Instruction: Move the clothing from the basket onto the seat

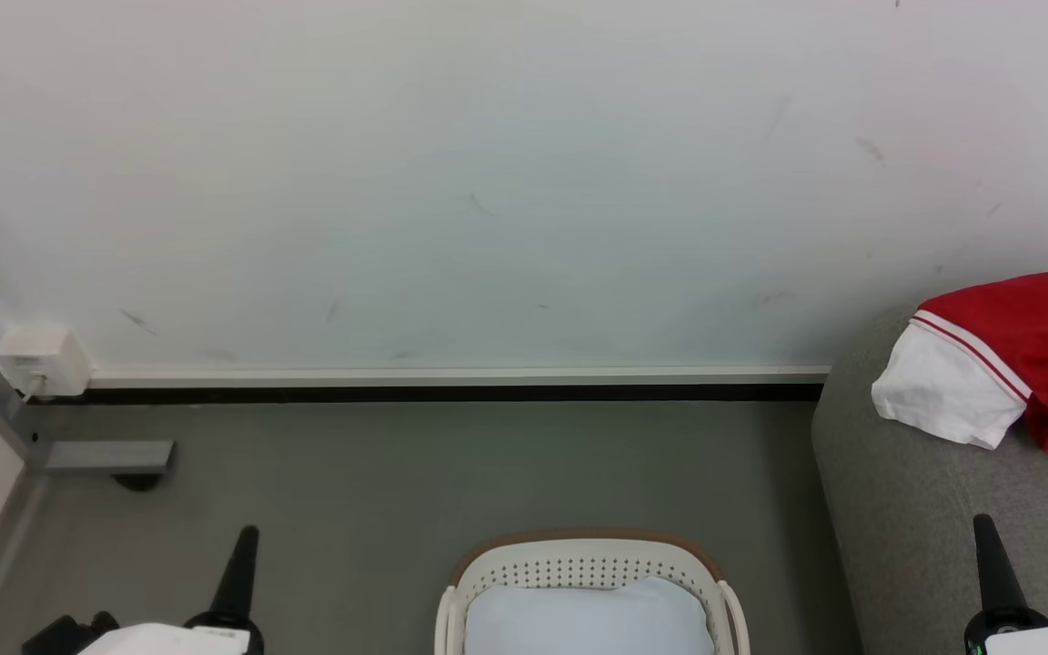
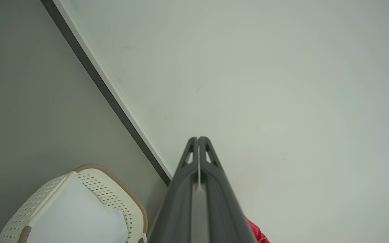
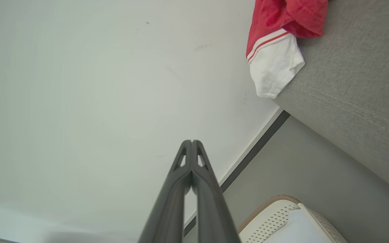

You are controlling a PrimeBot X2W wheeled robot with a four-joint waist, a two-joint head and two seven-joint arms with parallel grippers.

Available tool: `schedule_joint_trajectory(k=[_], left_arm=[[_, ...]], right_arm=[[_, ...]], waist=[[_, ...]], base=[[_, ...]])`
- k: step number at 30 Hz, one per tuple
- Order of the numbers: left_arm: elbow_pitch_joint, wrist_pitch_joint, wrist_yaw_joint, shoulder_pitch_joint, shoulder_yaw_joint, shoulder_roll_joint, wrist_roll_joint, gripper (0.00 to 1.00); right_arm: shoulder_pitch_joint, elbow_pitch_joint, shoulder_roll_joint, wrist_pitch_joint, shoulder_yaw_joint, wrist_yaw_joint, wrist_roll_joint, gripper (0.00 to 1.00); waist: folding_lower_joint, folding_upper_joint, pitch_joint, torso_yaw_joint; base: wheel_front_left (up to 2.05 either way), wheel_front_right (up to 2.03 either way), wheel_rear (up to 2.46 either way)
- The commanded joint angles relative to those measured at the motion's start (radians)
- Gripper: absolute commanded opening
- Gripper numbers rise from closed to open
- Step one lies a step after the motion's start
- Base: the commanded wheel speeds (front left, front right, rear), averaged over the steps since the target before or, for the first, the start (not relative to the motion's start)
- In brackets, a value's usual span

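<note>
The clothing [image 1: 1015, 355], red with a white, red-trimmed sleeve, is found lying on the seat [image 1: 924, 537], at the end nearest the wall [image 1: 488, 182]. The basket [image 1: 579, 571] is observed on the floor [image 1: 397, 473] near the seat, with its white liner [image 1: 588, 619] seen inside. The left gripper [image 2: 198, 139] is noted with its fingers pressed together, clenched on nothing. The right gripper [image 3: 192, 141] is likewise found clenched and empty. Both are pointed toward the wall and are held apart from the clothing and the basket.
</note>
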Motion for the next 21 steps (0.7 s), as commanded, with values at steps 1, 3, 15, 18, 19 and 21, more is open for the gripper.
schedule_joint_trajectory(k=[1,3,15,18,19,21], left_arm=[[-0.007,0.007,-0.007,-0.019,0.010,0.003,-0.025,0.00],[-0.007,0.013,-0.011,-0.021,0.015,0.001,-0.043,0.00],[-0.006,0.041,-0.030,-0.032,0.038,-0.010,-0.140,0.00],[-0.005,0.048,-0.034,-0.035,0.044,-0.012,-0.161,0.00],[-0.005,0.050,-0.035,-0.036,0.046,-0.013,-0.169,0.00],[-0.005,0.053,-0.038,-0.038,0.050,-0.015,-0.187,0.00]], right_arm=[[-0.016,-0.011,-0.012,0.008,-0.003,-0.001,0.027,0.00],[-0.019,-0.012,-0.012,0.012,-0.004,-0.002,0.048,0.00],[-0.032,-0.012,-0.012,0.041,-0.008,-0.002,0.162,0.00],[-0.033,-0.012,-0.012,0.047,-0.009,-0.002,0.187,0.00],[-0.034,-0.013,-0.012,0.049,-0.010,-0.002,0.195,0.00],[-0.037,-0.013,-0.013,0.052,-0.010,-0.002,0.213,0.00]], waist=[[0.0000,-0.0001,0.001,0.000],[0.0000,-0.0001,0.002,0.000],[0.0000,-0.0001,0.008,0.001],[0.0000,-0.0001,0.009,0.001],[0.0000,-0.0001,0.010,0.001],[0.0000,-0.0001,0.011,0.001]], base=[[0.00,0.00,0.00],[0.00,0.00,0.00],[0.00,0.00,0.00],[0.00,0.00,0.00],[0.00,0.00,0.00],[0.00,0.00,0.00]])
